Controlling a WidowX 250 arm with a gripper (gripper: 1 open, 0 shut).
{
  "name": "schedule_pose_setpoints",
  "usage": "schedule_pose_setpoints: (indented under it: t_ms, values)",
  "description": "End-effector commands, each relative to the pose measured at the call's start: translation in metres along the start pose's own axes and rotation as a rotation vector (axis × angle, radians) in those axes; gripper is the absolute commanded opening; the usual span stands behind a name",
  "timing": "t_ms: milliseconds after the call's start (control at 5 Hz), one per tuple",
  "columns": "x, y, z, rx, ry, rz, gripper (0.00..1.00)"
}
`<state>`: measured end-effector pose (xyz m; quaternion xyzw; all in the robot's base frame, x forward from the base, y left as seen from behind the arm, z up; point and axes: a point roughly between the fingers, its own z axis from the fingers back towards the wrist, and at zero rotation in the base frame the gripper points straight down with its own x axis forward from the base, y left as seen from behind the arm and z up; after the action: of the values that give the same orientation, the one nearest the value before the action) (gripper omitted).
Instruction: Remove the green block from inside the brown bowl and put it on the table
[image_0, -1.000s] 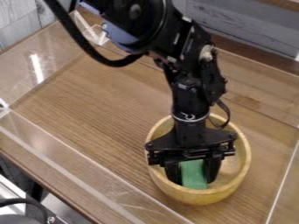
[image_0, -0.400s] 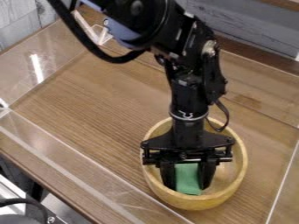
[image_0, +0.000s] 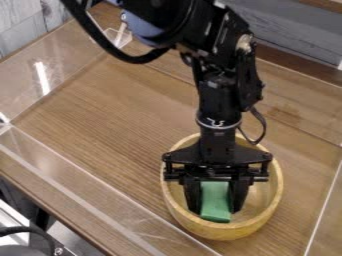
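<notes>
The green block (image_0: 217, 203) stands tilted inside the brown bowl (image_0: 187, 212) at the front right of the table (image_0: 107, 110). My gripper (image_0: 219, 188) reaches straight down into the bowl, its black fingers (image_0: 194, 190) pressed against both sides of the block, shut on it. The block's lower end looks close to the bowl's bottom; whether it touches I cannot tell. Its upper end is hidden behind the gripper.
Low clear plastic walls (image_0: 80, 190) run round the table's edges, the near one just in front of the bowl. The black arm (image_0: 214, 60) with its cables rises over the back middle. Bare wood lies to the bowl's left.
The gripper has shifted slightly within the bowl and stays shut on the green block; the block now looks less upright and a little higher than a second ago.
</notes>
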<state>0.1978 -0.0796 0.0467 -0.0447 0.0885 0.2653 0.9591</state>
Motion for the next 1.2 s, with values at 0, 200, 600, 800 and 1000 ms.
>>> schedule_pose_setpoints:
  t_ms: [0, 200, 600, 800, 1000]
  values:
    - [0.004, -0.01, 0.017, -0.052, -0.044, -0.029, 0.0]
    - [0.004, -0.011, 0.018, -0.055, -0.043, -0.035, 0.0]
    - [0.005, -0.012, 0.022, -0.062, -0.039, -0.051, 0.0]
    - [0.004, -0.011, 0.025, -0.066, -0.037, -0.06, 0.0]
    - [0.004, -0.011, 0.027, -0.071, -0.037, -0.063, 0.0]
